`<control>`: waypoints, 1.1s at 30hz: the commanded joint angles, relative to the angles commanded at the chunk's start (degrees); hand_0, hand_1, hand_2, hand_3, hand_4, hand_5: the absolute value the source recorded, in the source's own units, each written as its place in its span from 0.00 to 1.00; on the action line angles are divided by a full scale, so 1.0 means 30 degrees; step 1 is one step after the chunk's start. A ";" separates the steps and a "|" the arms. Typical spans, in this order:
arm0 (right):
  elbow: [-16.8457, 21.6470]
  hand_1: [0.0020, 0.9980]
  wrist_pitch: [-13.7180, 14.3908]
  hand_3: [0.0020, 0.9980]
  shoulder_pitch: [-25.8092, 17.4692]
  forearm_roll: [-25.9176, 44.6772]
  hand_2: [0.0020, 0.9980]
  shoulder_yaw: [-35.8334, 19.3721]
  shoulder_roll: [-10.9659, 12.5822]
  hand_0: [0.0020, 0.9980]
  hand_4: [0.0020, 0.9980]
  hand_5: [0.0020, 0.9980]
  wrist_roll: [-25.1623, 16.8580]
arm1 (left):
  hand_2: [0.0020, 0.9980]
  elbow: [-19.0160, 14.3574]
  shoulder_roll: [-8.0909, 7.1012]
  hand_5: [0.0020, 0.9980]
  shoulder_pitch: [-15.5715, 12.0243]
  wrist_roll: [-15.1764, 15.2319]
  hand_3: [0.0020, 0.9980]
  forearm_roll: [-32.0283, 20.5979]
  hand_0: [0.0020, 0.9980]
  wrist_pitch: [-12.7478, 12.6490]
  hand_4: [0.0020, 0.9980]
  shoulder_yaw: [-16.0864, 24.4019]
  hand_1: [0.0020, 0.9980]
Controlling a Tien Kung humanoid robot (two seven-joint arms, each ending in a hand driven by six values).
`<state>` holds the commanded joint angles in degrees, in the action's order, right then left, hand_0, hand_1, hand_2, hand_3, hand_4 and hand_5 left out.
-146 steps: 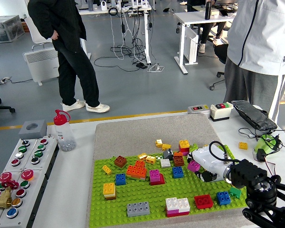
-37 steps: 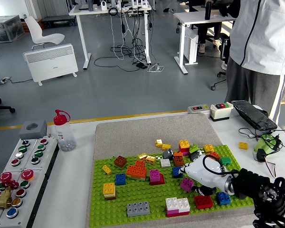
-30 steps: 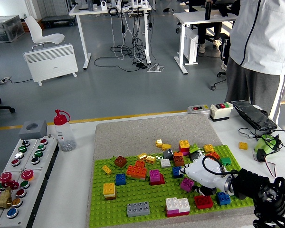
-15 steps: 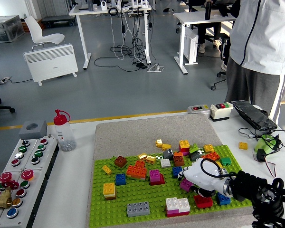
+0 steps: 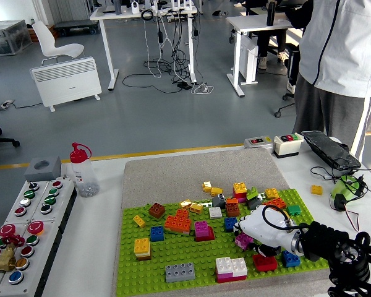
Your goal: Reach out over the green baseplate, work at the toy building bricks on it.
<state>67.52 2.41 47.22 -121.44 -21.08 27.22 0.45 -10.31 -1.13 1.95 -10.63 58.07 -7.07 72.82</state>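
Since five seconds back the right hand (image 5: 258, 230) has slid leftward and nearer across the green baseplate (image 5: 191, 255), and the dark-clothed person who stood at the far left is gone. From where I stand the white-shelled hand lies low over the plate's right half, its fingers curled down around a magenta brick (image 5: 243, 241) that peeks out at its left edge; whether they truly clamp it I cannot tell. A black cable loops over the back of the hand, and the black arm runs off to the lower right corner.

Just in front of the hand sits a red brick (image 5: 264, 263), with a small blue brick (image 5: 290, 258) beside it. To the left a white and pink brick (image 5: 230, 268) and a grey brick (image 5: 180, 271) stand near the plate's front edge. Further left are a yellow and orange brick (image 5: 141, 247), a blue one (image 5: 156, 233) and an orange cluster (image 5: 178, 223). The baseplate rests on a grey mat (image 5: 191, 170).

Off the mat, a red-capped bottle (image 5: 83, 170) stands at the left by a button panel (image 5: 26, 216). A person in a white jacket (image 5: 340, 43) stands at the far right.
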 joint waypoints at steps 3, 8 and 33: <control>0.0119 0.37 -0.0017 0.57 -0.0072 0.0142 0.58 -0.0224 0.0033 0.14 0.56 0.01 -0.0001 | 0.80 0.0000 -0.0005 1.00 0.0012 0.0003 0.67 -0.0015 0.73 0.0003 0.48 -0.0015 0.78; 0.0544 0.36 -0.0177 0.57 -0.0252 0.0488 0.57 -0.0757 0.0173 0.13 0.55 0.00 0.0142 | 0.80 0.0000 -0.0010 1.00 0.0015 -0.0004 0.67 0.0036 0.73 0.0010 0.48 0.0021 0.78; 0.8857 0.35 -0.4743 0.56 -0.3456 0.6619 0.56 -0.5326 0.2877 0.12 0.52 0.05 0.7323 | 0.80 0.0000 -0.0025 1.00 -0.0235 -0.0060 0.67 0.0478 0.73 -0.0003 0.48 0.0401 0.78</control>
<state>94.09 -11.82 36.86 -101.58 -37.06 35.85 22.42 -10.31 -1.21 1.25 -10.81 59.50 -7.08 74.03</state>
